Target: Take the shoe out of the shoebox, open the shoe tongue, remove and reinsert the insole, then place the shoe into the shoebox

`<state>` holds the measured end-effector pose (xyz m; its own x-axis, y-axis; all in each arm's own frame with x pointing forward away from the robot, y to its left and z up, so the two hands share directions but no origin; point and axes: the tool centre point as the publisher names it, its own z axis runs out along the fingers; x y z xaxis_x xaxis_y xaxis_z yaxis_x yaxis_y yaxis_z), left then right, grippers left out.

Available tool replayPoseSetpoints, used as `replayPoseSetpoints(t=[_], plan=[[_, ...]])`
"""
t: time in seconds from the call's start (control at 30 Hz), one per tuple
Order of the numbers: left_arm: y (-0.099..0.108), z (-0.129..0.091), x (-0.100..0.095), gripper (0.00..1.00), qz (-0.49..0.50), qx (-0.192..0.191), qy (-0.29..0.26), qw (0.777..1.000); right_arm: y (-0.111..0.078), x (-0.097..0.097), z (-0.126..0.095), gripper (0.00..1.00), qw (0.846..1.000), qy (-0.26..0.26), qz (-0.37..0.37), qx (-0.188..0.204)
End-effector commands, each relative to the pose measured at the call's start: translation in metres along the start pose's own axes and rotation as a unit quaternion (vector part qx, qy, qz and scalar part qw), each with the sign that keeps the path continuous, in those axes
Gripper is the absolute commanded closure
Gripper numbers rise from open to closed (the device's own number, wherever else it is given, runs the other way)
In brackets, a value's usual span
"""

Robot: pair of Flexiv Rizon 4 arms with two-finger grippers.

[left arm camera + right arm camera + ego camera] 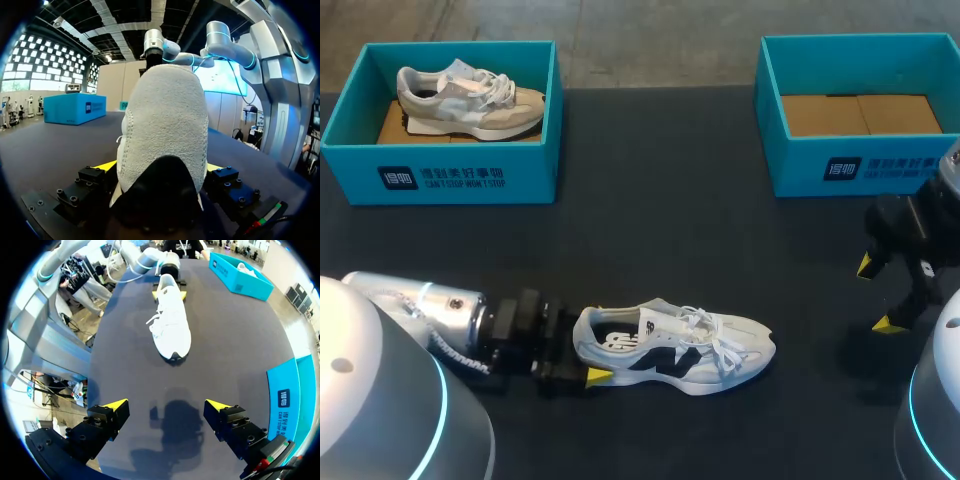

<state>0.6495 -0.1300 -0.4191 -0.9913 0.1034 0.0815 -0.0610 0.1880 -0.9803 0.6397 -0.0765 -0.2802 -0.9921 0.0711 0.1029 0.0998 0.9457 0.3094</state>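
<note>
Shoe (720, 352), dark logo (665, 360), in left pincer (586, 355)

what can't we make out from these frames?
- Insole of the white shoe: only its heel part shows in the head view, and the shoe's own heel blocks it in the left wrist view.
- Far fingertip of the left gripper: behind the heel in the head view.
- Right shoebox: its right end is cut off by the head view's edge.
</note>
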Motion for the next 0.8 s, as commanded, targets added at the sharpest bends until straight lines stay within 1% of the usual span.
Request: replayPoseSetpoints(t=[0.03,0.17,0.27,0.57,0.67,0.8], plan=[[0.000,0.002,0.001,0.00,0.003,-0.006,0.000,1.000,0.000,0.001,0.001,0.00,1.000,-0.001,0.001,0.001],[0.002,-0.004,0.000,0.00,0.004,-0.008,-0.001,1.000,0.000,0.001,0.001,0.00,1.000,-0.001,0.001,0.001],[0.003,-0.004,0.000,0.00,0.000,-0.005,-0.001,1.000,0.000,0.001,0.001,0.00,1.000,-0.001,0.001,0.001],[0.001,0.010,0.004,0.00,0.002,-0.004,0.010,1.000,0.000,0.001,0.001,0.00,1.000,-0.001,0.001,0.001],[0.000,0.015,0.003,0.00,0.002,-0.003,0.011,1.000,0.000,0.001,0.001,0.00,1.000,-0.001,0.001,0.001],[0.000,0.017,-0.004,0.00,0.003,-0.002,-0.005,1.000,0.000,0.001,0.001,0.00,1.000,-0.001,0.001,0.001]])
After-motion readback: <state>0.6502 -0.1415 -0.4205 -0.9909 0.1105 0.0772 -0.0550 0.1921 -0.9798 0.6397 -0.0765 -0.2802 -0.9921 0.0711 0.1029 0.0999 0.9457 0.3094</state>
